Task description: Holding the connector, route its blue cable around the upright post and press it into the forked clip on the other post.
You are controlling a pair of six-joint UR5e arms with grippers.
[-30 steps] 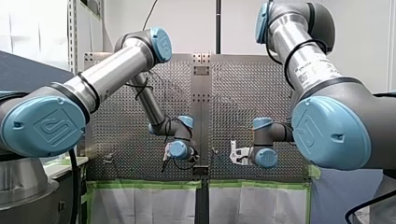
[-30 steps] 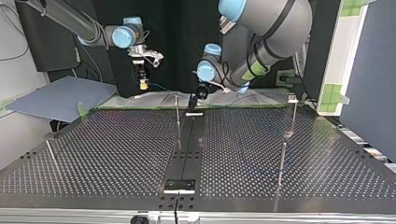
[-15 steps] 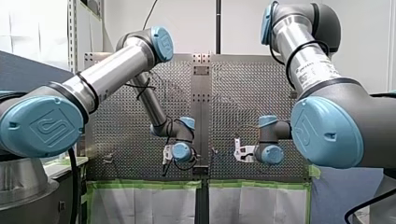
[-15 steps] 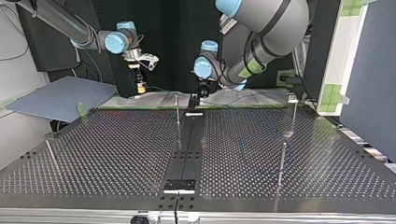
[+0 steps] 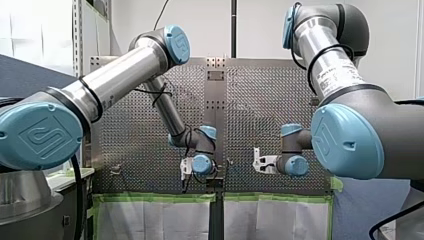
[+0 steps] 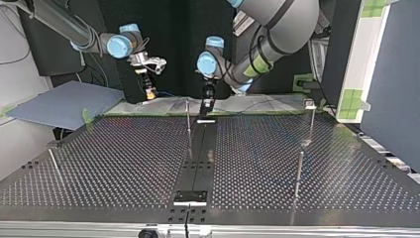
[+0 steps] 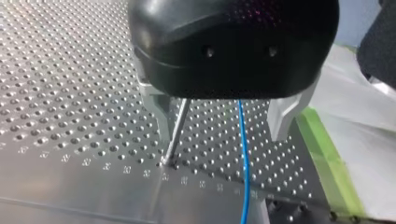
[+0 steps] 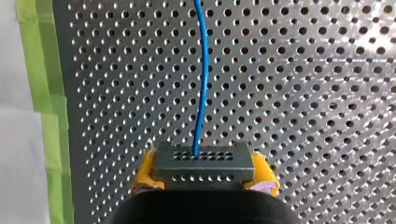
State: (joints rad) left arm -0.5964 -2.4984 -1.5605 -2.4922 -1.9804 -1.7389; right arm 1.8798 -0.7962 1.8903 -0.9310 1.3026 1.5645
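perforated metal table, green tape along near edge. right gripper clamps dark grey connector; left gripper spread wide, empty.

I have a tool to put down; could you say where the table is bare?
The table is bare between the black strip and the thin rod at the top view's left, and between the strip and two posts at its right. Crowded: the far edge, with my left gripper, my right gripper and the middle post.
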